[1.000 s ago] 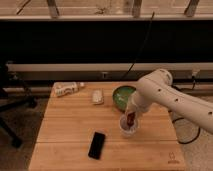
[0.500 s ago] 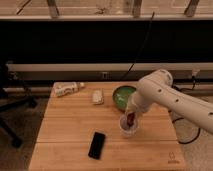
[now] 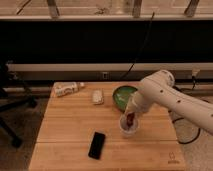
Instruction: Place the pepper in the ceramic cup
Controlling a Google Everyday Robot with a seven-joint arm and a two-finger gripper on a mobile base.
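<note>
The pincer [image 3: 131,119] hangs directly over the ceramic cup [image 3: 128,127] near the middle of the wooden bench [image 3: 65,130], much where it was a second ago, so little has changed. The red pepper [image 3: 130,118] sits at the cup's mouth; whether the pincer is still pinching it cannot be told. The placement looks nearly finished. A green bowl [image 3: 121,95] stands just behind; a phone [image 3: 96,145] lies apart.

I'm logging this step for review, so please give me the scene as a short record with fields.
surface: wooden table
gripper: gripper directly over the ceramic cup
pepper: red pepper at the cup's mouth, at the gripper
green bowl: green bowl behind the cup
phone: black phone at front
other: lying bottle, small white object
</note>
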